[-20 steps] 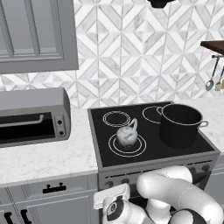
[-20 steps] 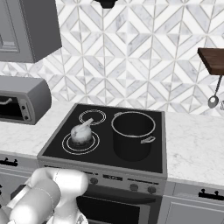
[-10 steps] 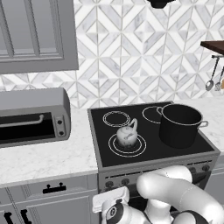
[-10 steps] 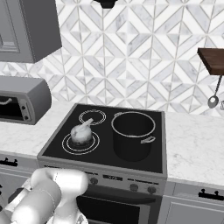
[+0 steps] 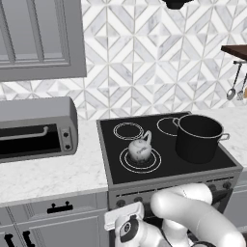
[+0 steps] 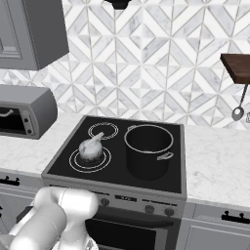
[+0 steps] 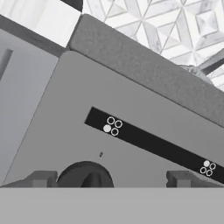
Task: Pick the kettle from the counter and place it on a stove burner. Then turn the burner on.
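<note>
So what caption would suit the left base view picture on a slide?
Kettle on the stove burner beside a black pot.

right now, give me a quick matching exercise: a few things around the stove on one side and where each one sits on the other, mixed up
Things:
1. kettle
2. black pot
3. toaster oven
4. knob

Places:
A. on the counter, left of the cooktop
B. on the stove's front panel, between the fingertips
C. on the stove burner, front left
D. on the cooktop's right side

Pairs: 1-C, 2-D, 3-A, 4-B
</note>
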Available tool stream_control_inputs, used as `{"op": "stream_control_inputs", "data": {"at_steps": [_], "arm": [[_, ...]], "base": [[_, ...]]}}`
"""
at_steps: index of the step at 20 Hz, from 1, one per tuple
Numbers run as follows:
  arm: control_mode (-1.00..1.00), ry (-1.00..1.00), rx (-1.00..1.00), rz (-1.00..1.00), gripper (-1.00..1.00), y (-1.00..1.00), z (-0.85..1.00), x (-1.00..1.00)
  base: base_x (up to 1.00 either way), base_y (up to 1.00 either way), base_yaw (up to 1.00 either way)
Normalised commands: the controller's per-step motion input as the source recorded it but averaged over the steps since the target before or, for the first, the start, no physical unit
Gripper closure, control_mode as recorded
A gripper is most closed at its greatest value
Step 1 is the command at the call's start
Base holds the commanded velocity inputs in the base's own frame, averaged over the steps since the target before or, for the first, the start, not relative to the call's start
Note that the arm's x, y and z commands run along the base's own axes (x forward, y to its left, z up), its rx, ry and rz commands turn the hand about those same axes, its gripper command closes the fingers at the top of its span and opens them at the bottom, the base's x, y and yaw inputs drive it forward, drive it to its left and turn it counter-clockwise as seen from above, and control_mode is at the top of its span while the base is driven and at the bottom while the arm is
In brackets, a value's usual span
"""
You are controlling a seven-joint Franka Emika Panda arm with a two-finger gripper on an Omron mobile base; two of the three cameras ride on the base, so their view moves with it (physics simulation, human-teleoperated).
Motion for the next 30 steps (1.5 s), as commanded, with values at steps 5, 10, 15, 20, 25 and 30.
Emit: {"op": "stream_control_inputs", "data": {"at_steps": [5, 10, 15, 20, 25, 30], "arm": [[-1.00, 0.02, 0.00, 0.00, -1.00, 0.04, -0.21, 0.16], [-1.00, 0.07, 0.00, 0.00, -1.00, 0.05, -0.35, 0.00], [-1.00, 0.00, 0.00, 0.00, -1.00, -0.04, -0.08, 0.07], [-1.00, -0.01, 0.00, 0.00, 1.00, -0.04, -0.14, 0.19], [-1.00, 0.00, 0.00, 0.00, 1.00, -0.05, -0.06, 0.11], [-1.00, 0.00, 0.00, 0.04, 1.00, -0.05, -0.13, 0.03]], "base": [[0.00, 0.00, 0.00], [0.00, 0.00, 0.00], [0.00, 0.00, 0.00], [0.00, 0.00, 0.00], [0.00, 0.00, 0.00], [0.00, 0.00, 0.00]]}}
